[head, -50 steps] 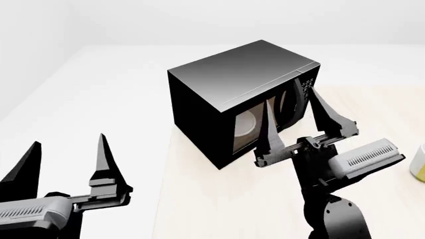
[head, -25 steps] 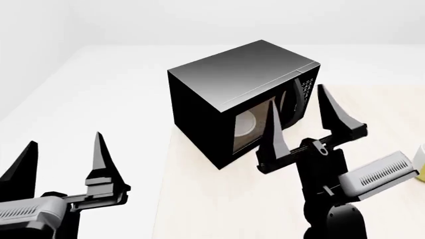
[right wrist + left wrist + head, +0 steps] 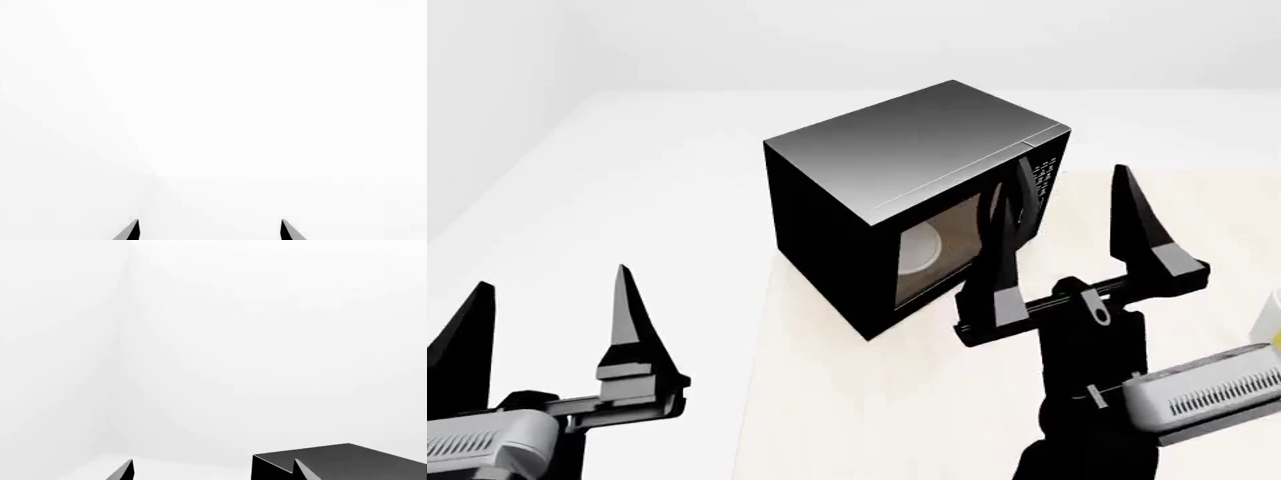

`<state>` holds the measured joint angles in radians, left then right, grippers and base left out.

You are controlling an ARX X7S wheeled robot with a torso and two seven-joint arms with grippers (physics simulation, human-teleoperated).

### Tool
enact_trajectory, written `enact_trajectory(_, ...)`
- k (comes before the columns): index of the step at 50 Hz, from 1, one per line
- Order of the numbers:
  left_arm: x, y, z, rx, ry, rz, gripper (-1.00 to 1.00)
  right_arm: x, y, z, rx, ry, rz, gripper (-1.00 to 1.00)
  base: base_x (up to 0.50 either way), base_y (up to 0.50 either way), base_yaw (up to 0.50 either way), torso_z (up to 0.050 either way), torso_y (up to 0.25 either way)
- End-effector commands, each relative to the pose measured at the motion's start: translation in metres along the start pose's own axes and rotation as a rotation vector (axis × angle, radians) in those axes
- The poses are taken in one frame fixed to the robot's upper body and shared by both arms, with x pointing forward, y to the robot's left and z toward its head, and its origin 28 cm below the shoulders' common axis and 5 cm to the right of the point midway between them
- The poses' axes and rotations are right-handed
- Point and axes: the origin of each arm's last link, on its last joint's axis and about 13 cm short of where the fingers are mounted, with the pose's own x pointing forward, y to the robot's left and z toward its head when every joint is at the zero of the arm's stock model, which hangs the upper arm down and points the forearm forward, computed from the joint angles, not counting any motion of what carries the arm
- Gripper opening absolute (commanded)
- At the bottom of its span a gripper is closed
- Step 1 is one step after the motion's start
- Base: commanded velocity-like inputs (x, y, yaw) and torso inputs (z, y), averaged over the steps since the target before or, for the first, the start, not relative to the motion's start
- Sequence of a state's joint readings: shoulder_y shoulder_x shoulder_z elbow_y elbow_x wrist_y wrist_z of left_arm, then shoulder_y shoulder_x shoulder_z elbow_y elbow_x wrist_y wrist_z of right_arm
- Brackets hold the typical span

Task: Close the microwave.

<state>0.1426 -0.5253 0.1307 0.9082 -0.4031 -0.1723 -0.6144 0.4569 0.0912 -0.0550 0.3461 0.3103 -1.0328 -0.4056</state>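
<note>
The microwave (image 3: 914, 140) is a glossy black box on the pale table, turned at an angle. Its windowed door (image 3: 941, 245) shows a white plate (image 3: 921, 250) inside. The curved handle (image 3: 1016, 200) and button panel (image 3: 1045, 175) are at its right end. The door lies close against the front, and I cannot tell whether a gap is left. My right gripper (image 3: 1065, 178) stands open and upright just right of the handle, with nothing between its fingers. My left gripper (image 3: 554, 277) is open at the lower left, far from the microwave. The left wrist view shows the open left gripper (image 3: 212, 467) and the microwave's top (image 3: 353, 460). The right wrist view shows only the open right gripper (image 3: 209, 226) against white.
The light wooden table (image 3: 868, 400) carries the microwave; its left edge runs down from the microwave's near corner. A pale yellow object (image 3: 1270, 318) shows at the right edge. White floor and walls surround the table.
My right gripper has swung to the right and turned more upright, away from the door window. The left gripper has sunk slightly. The microwave has not visibly moved.
</note>
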Motion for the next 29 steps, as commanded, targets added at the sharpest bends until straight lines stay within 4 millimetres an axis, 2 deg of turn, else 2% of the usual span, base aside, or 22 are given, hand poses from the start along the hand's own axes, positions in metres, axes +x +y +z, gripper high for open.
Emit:
enact_trajectory(1,-0.001,-0.001,0.002,0.014,-0.017,0.001,1.0,0.002,-0.002,0.006,-0.095,-0.033,-0.018,1.0,0.0,0.0,0.0,0.0,0.0)
enact_trajectory(13,-0.002,-0.001,0.006,0.036,-0.062,0.023,1.0,0.012,-0.006,0.017,-0.158,-0.086,-0.031,1.0,0.0,0.0,0.0,0.0,0.0)
enact_trajectory(29,-0.004,-0.002,0.013,0.061,-0.134,0.035,1.0,0.015,-0.007,0.021,-0.155,-0.117,-0.047,1.0,0.0,0.0,0.0,0.0,0.0)
